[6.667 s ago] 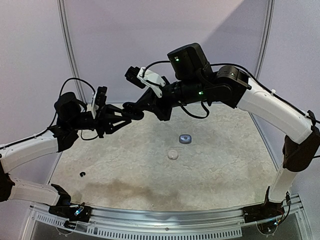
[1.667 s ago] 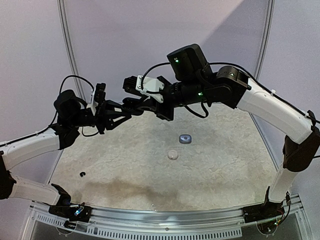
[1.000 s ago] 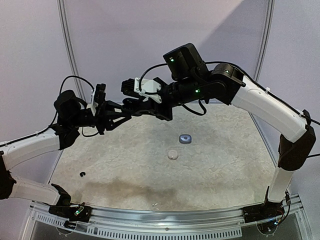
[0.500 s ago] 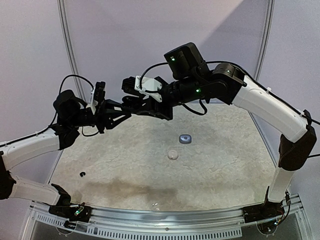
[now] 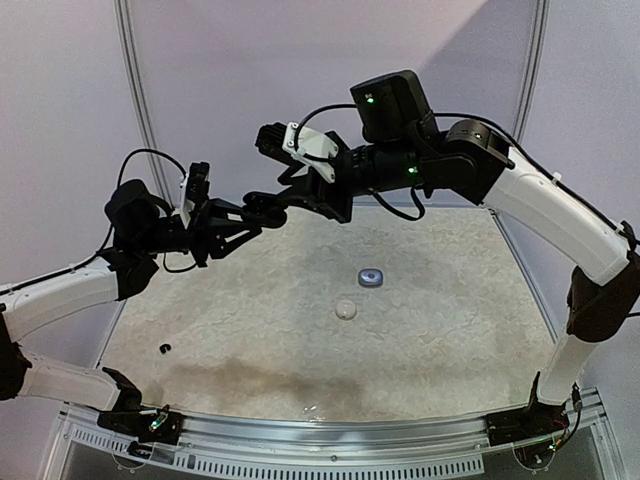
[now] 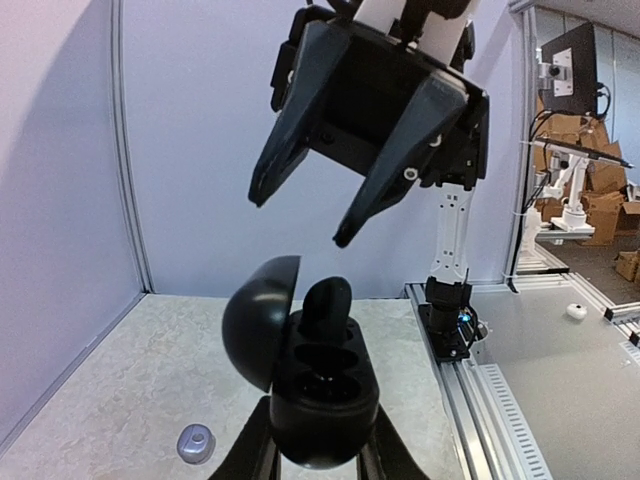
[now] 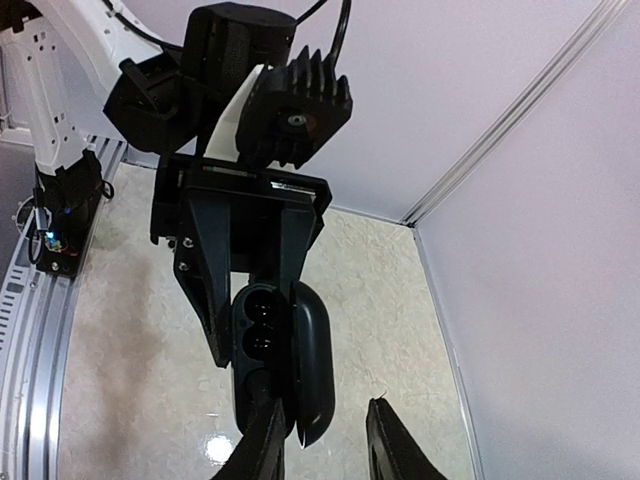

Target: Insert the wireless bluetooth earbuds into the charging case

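Earbud (image 6: pixel 327 298), a black one, stands in the far socket of the open charging case (image 6: pixel 322 400). It sticks up, so it is probably not fully seated, and the near socket looks empty. The left gripper (image 6: pixel 320 450) is clamped on the case and holds it in the air. The right gripper (image 6: pixel 298 220) hangs just above, its jaws apart and empty. A small black thing (image 5: pixel 164 348), perhaps the second bud, lies on the table (image 5: pixel 450 330), so about half seems left.

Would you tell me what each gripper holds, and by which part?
The left gripper grips the open charging case by its lower body; right gripper, open, holds nothing.
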{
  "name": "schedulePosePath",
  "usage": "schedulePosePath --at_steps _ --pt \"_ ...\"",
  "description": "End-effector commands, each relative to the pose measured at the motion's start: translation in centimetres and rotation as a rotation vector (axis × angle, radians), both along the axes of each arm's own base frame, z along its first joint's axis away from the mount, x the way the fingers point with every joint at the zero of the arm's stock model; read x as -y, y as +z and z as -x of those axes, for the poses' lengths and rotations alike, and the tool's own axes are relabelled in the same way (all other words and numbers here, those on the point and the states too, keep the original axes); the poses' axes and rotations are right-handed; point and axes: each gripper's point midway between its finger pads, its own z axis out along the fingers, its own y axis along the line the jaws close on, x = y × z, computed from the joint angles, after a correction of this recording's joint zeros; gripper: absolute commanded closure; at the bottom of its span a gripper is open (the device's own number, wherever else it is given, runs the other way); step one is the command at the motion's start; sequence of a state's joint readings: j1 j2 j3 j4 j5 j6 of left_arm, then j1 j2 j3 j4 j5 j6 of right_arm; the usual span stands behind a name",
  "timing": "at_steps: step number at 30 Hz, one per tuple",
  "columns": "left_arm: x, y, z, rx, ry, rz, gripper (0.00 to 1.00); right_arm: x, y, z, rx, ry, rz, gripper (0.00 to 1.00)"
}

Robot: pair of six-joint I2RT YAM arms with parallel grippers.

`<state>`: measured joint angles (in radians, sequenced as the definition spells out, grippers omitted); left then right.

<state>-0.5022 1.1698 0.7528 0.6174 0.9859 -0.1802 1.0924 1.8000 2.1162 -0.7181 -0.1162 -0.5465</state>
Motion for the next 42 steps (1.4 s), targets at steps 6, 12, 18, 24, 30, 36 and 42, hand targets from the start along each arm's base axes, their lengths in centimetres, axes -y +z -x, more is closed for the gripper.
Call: schedulePosePath --at_steps 6,12,18,24,30,36,42 --pt "0.0 0.6 -0.2 -0.057 0.025 0.028 1.00 1.2 2.1 0.9 -0.067 -0.013 -0.098 0.72" --pt "-0.1 0.5 -1.0 -0.131 0.061 0.043 1.00 1.3 1.6 1.2 -0.125 -0.021 -0.115 0.80" --pt "-0.1 0.4 -1.0 -0.137 0.057 0.042 1.00 0.3 0.3 -0.5 -0.124 -0.087 -0.107 0.79" --pt "-0.2 0.4 -0.9 -0.132 0.058 0.043 1.00 -0.2 -0.4 -1.5 -0.103 -0.110 -0.096 0.79" --pt "-0.2 0.5 -0.7 -0.120 0.051 0.041 1.00 -0.8 -1.8 -1.9 -0.125 -0.101 -0.072 0.80" --pt "-0.2 0.4 -0.5 -0.095 0.043 0.037 1.00 -0.8 -2.2 -2.5 -0.138 -0.116 -0.067 0.91" --pt "-0.3 0.6 -0.2 -0.063 0.036 0.041 1.00 -0.5 -3.1 -2.7 -0.157 -0.120 -0.042 0.94"
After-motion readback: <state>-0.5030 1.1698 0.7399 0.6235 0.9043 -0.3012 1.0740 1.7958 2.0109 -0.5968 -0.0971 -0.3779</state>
